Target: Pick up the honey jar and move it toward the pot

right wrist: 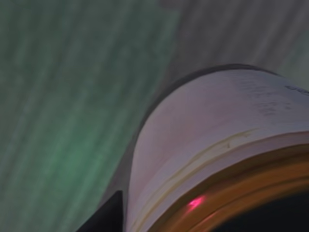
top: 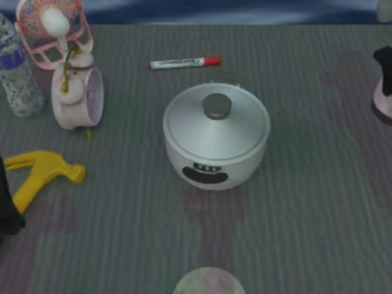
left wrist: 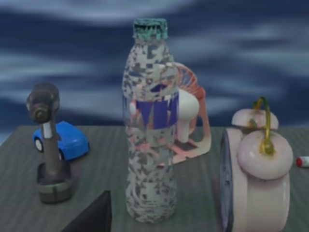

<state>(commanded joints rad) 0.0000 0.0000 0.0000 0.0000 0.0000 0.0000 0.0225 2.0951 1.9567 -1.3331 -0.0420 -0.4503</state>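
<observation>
The honey jar (top: 384, 98) is at the table's right edge, level with the pot's far rim, only its pale label side showing. My right gripper (top: 383, 64) is a dark shape right over it. In the right wrist view the honey jar (right wrist: 217, 130) fills the lower right: white label, amber band, dark lid. One dark fingertip (right wrist: 108, 217) lies against the label, and the other is hidden behind the jar. The pot (top: 215, 135), white with a domed lid and grey knob, stands mid-table well to the jar's left. My left gripper (top: 7, 208) is parked at the left edge.
A red-capped marker (top: 184, 62) lies behind the pot. At far left stand a water bottle (top: 17, 73), a pink fan (top: 54, 30) and an alarm clock (top: 76, 95). A yellow hammer (top: 40, 174) lies at the left. A pale round object (top: 208, 283) sits at the near edge.
</observation>
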